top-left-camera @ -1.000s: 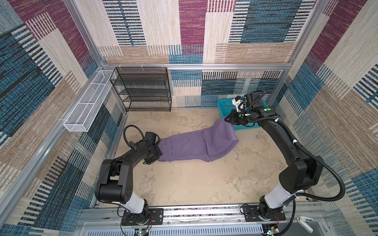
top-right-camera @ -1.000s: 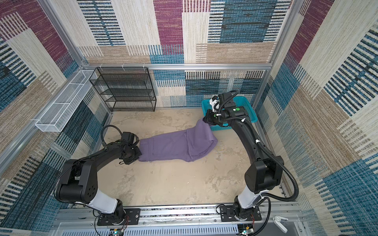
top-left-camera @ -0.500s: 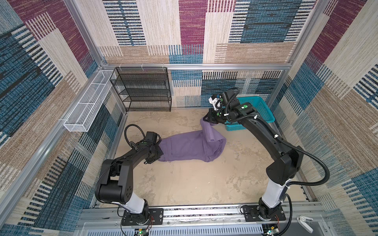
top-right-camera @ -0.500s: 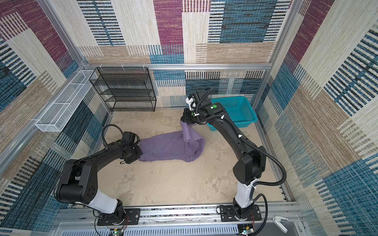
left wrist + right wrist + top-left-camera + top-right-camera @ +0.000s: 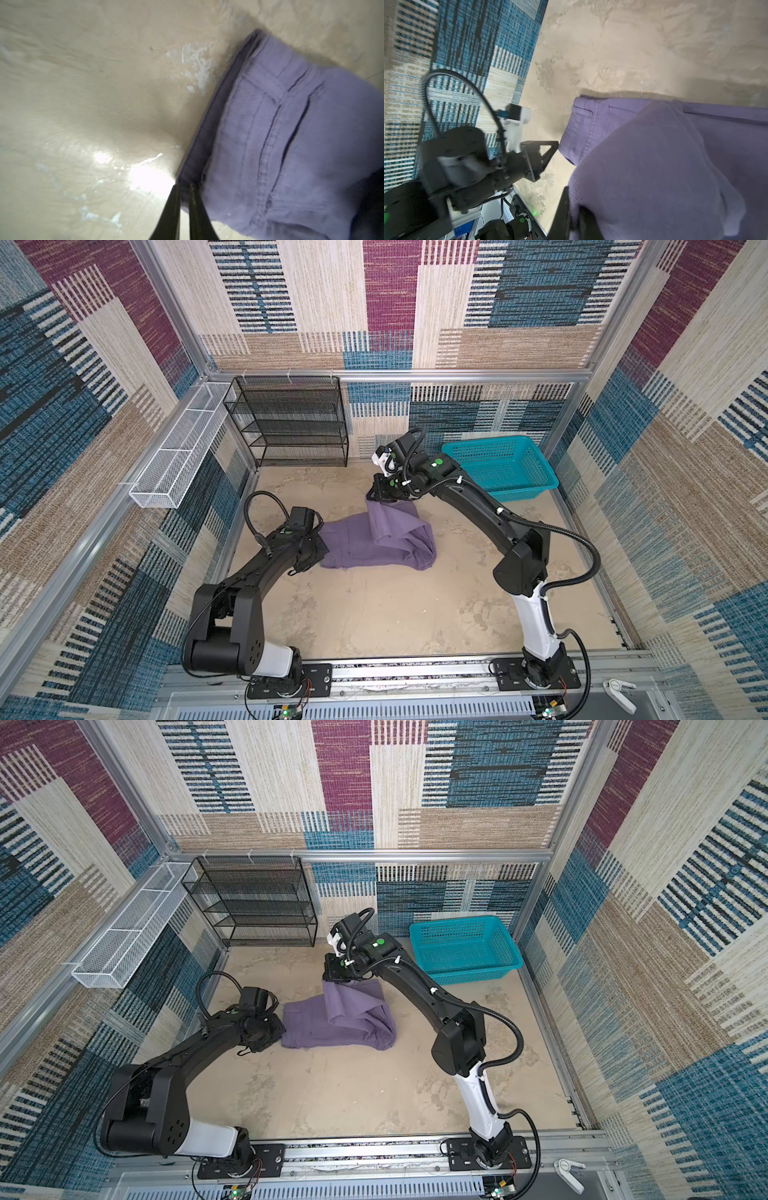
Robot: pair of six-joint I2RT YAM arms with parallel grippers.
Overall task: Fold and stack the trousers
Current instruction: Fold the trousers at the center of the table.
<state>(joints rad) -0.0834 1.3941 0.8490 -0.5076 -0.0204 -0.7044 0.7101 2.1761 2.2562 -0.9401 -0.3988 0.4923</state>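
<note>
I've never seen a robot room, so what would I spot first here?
The purple trousers lying in the middle, half folded. The right claw pinches one end, holding it up over the rest. Behind it sits a bright teal basket in the far corner.

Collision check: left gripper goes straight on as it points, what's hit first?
Left gripper sits at the waistband edge of the muted purple soft cloth trousers; it would likely push straight into them.

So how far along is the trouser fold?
Done: the trousers look laid lengthwise, legs together. In hand: right gripper holds the leg ends lifted over the middle, and left gripper has let go of the waistband. Left: laying that fold down, probably folding again, stacking.
</note>
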